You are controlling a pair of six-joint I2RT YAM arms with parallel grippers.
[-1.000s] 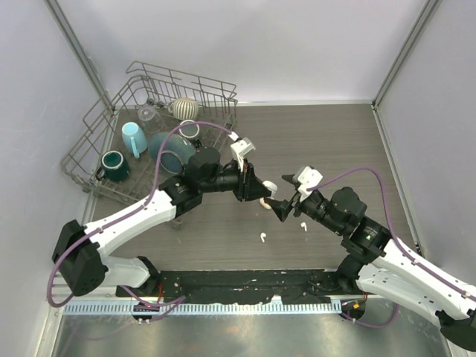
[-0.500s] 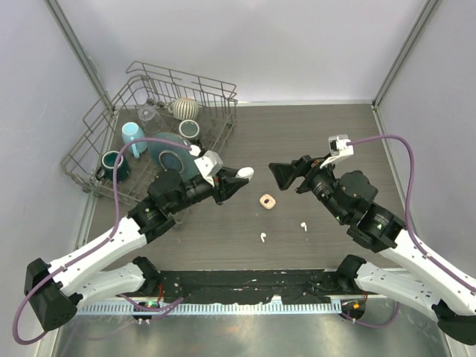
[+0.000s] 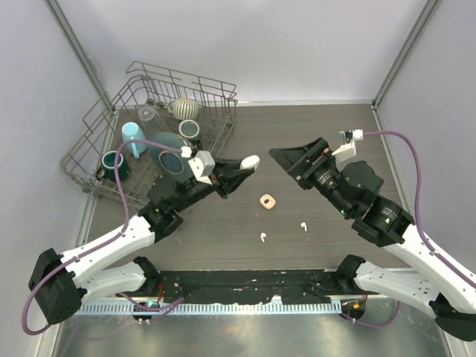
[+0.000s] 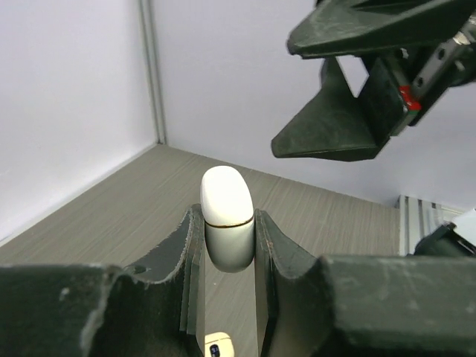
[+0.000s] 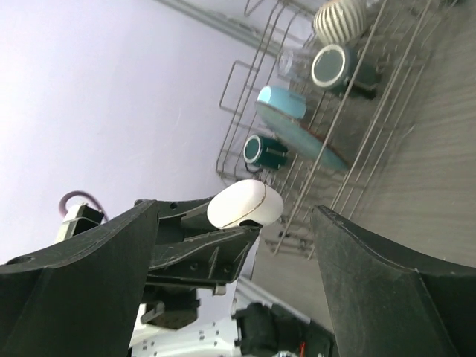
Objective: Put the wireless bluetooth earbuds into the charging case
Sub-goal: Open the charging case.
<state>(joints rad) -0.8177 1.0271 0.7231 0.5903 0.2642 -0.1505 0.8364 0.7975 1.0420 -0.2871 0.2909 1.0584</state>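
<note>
My left gripper [image 3: 242, 164] is shut on the charging case [image 3: 250, 160], a smooth white oval shell with its lid closed. It holds the case up off the table, pointing right. The case [image 4: 225, 195] stands pinched between the two black fingers of that gripper [image 4: 227, 220]. My right gripper [image 3: 288, 159] hangs open in the air, facing the case [image 5: 245, 204] from a short distance, nothing between its fingers. Two tiny white earbuds lie on the dark table below: one earbud [image 3: 262, 238] near the front centre, the other earbud [image 3: 303, 224] to its right.
A small beige block [image 3: 268, 201] with a dark spot lies on the table between the arms; it also shows as the beige block [image 4: 216, 346] under the left fingers. A wire dish rack [image 3: 100, 149] with cups and a plate stands at the back left.
Both arms rose. The left gripper carried the case up and leftward; the right gripper went up, its jaws widening slightly.
</note>
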